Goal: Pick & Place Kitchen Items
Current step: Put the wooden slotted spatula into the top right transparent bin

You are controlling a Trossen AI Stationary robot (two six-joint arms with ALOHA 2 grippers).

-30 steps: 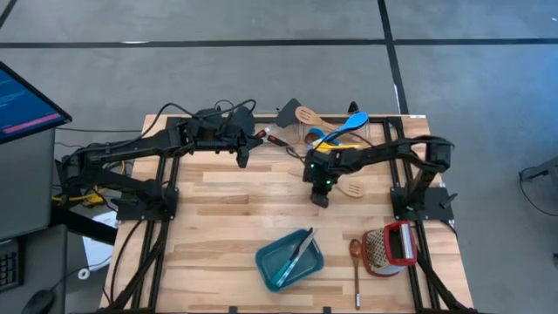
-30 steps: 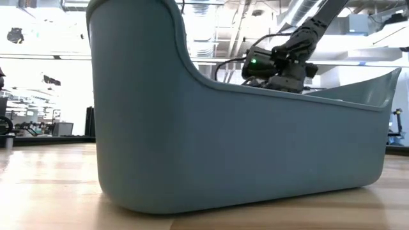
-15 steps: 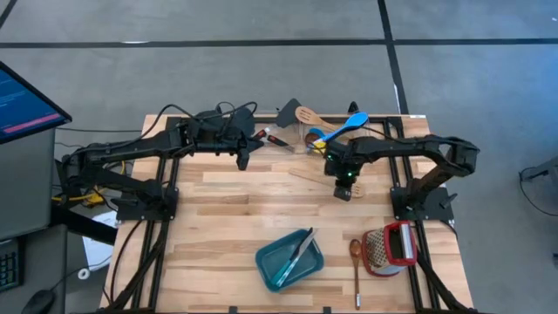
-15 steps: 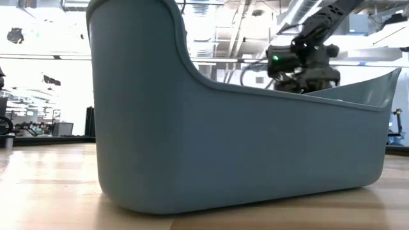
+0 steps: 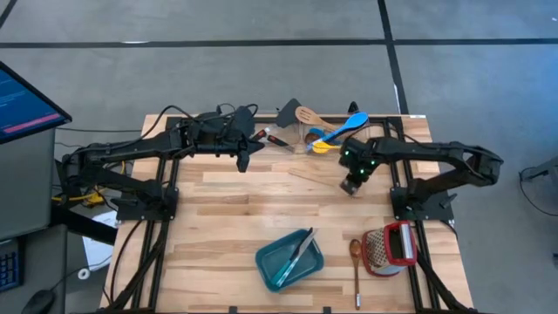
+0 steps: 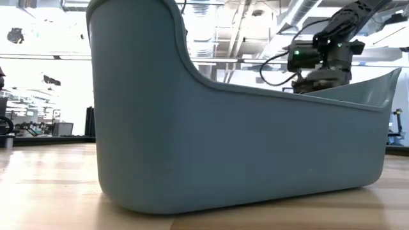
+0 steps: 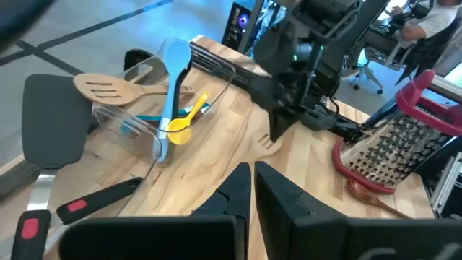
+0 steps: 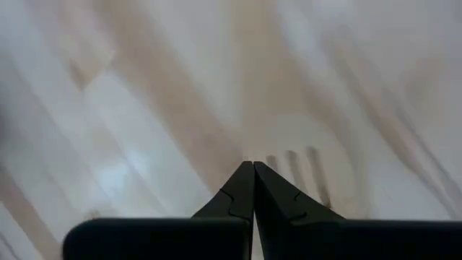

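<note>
Hovering with pinched-shut fingers, your right gripper [image 5: 351, 186] should open wide, then drop gently onto the pale slotted spatula [image 5: 316, 177] right below it.

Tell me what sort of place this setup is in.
Probably a robotics lab or workshop, not a home kitchen. A butcher-block table stands on a bare concrete floor with a computer monitor beside it, and the low view shows exposed ceiling ducts in a large open hall.
</note>
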